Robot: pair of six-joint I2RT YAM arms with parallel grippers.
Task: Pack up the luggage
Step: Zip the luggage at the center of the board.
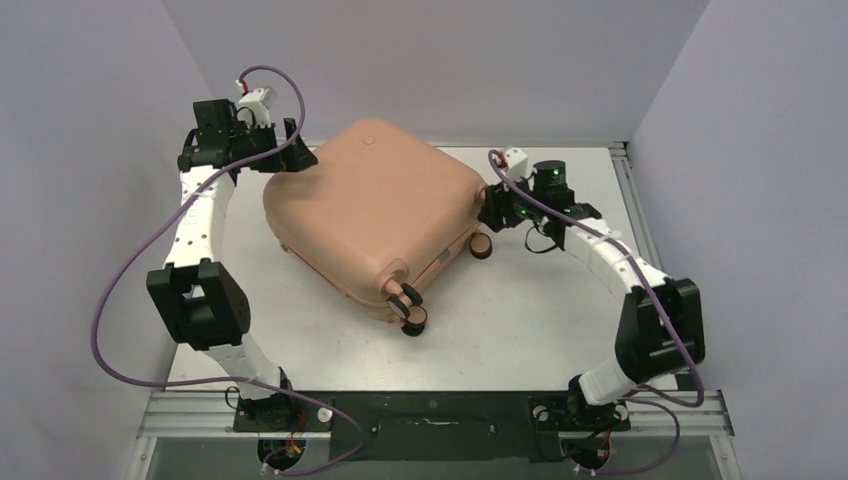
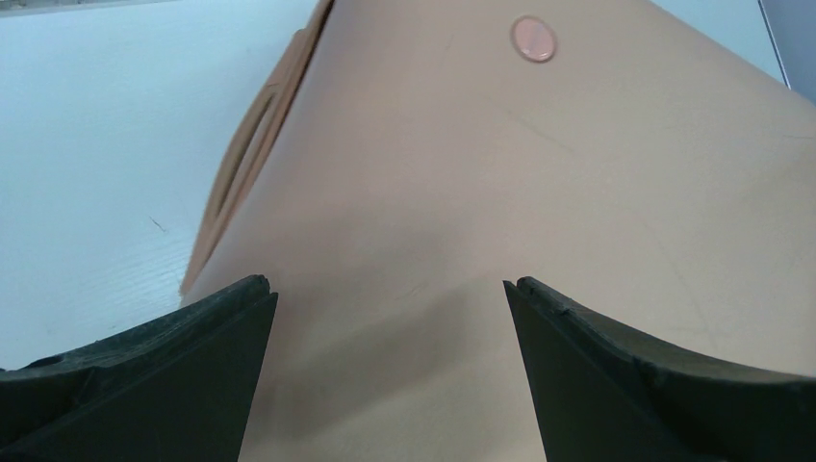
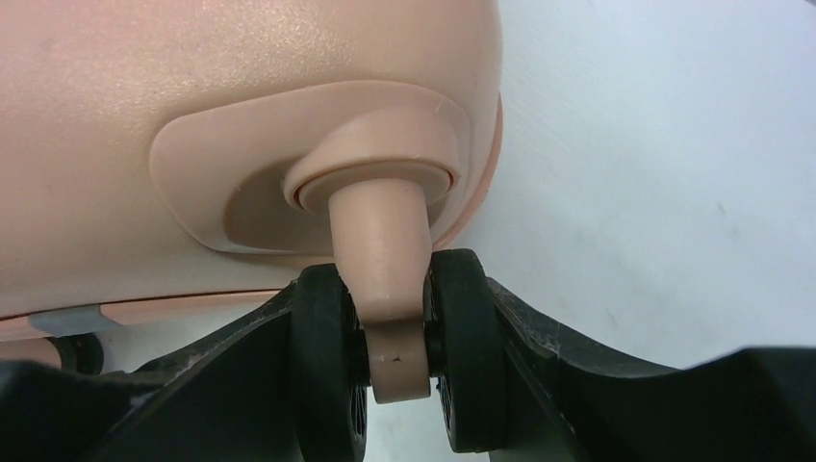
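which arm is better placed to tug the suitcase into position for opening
Right. The right fingers are closed on a caster wheel of the luggage, so it could probably pull at once. The left fingers are open over the smooth shell, gripping nothing.

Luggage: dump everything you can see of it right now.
The luggage is a salmon-pink hard-shell suitcase with rounded corners and a smooth, plastic-looking skin. It lies flat and diagonal on the table, shells together. A small round dot marks its far corner. Pink-and-black casters face near-right. The right gripper pinches one caster. The open left gripper sits over the far-left shell, contact unclear.
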